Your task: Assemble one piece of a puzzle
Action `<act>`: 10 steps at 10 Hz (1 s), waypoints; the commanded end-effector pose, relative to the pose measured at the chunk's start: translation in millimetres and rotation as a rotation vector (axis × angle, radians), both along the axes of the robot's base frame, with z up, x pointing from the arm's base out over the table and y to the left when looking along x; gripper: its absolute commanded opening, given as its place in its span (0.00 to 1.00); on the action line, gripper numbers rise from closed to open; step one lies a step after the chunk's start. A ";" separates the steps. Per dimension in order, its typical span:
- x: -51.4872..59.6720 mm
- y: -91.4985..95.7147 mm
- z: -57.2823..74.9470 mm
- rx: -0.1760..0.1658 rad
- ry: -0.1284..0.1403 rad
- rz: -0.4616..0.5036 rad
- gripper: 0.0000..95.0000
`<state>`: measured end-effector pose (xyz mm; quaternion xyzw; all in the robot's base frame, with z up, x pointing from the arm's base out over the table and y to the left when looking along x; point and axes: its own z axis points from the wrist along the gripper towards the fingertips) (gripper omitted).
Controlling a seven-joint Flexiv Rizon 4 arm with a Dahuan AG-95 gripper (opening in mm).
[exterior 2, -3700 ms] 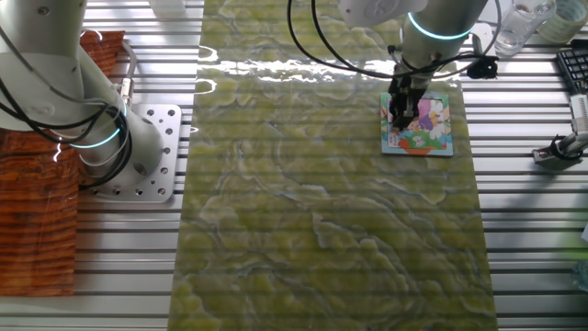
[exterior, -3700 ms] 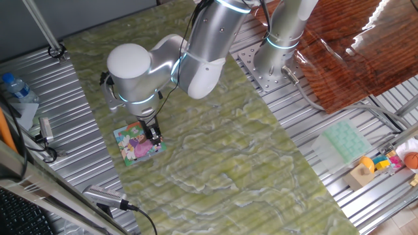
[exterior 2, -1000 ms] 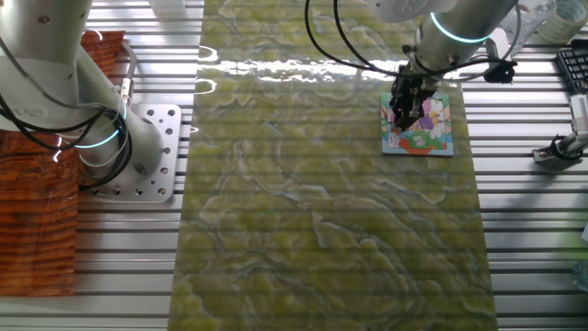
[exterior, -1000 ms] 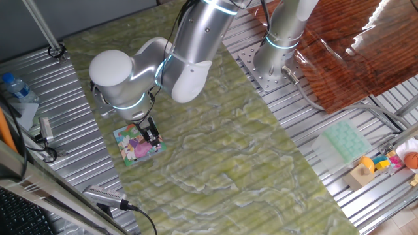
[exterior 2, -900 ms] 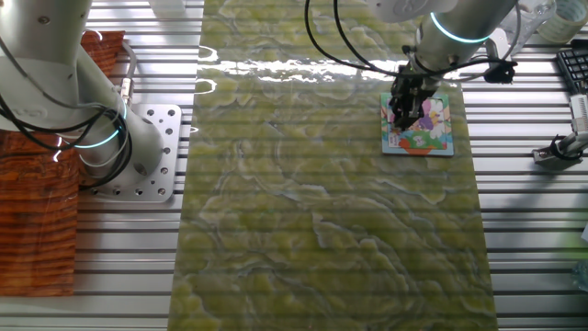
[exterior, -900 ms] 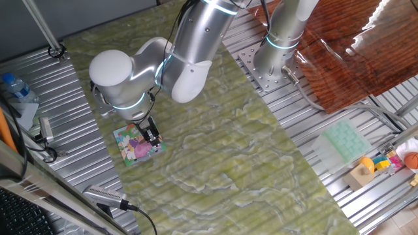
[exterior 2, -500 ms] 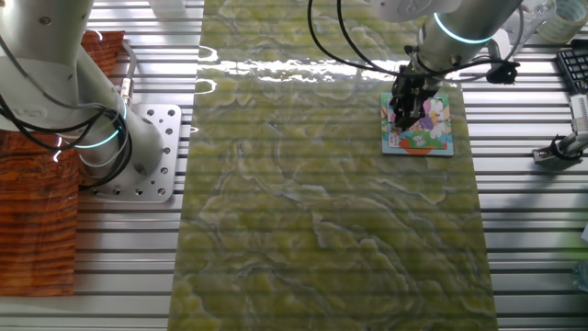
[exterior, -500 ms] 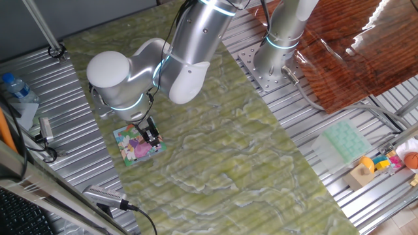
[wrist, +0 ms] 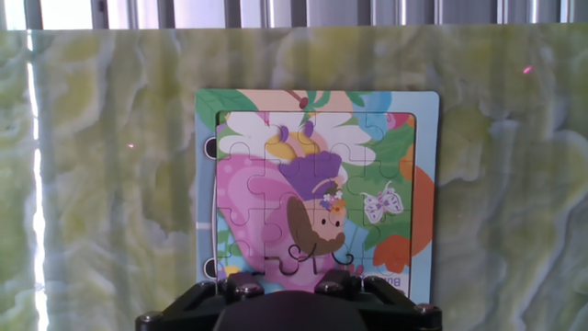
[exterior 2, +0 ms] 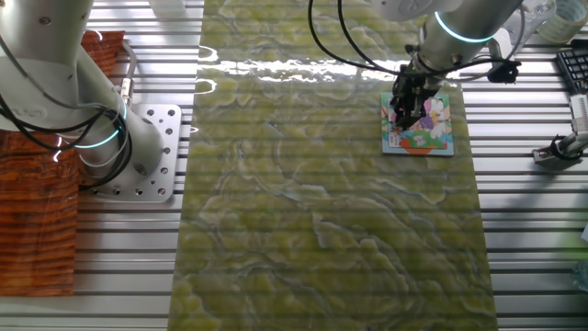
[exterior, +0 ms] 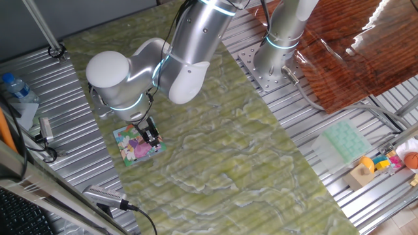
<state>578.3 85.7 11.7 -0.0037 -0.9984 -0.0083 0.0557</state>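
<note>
The piece: not separately distinguishable; the puzzle (wrist: 317, 221) appears fully filled in the hand view.

Near to far in the hand view: the end effector (wrist: 289, 303) housing fills the bottom edge, directly above the puzzle's near border, with the board extending straight ahead along the viewing axis. Fingertips are not visible; whether the end effector is spread or clamped cannot be determined. The puzzle (exterior: 137, 145) lies near one long edge of the table (exterior: 215, 156), beneath the end effector (exterior: 153, 138). A loose piece is not discernible anywhere.
</note>
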 end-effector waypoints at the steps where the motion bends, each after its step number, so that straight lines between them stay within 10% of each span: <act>1: 0.4 0.2 -0.7 0.000 0.000 0.001 0.20; 9: 0.5 0.2 -0.6 0.001 -0.001 0.012 0.20; 10: 0.5 0.2 -0.6 0.001 -0.001 0.014 0.40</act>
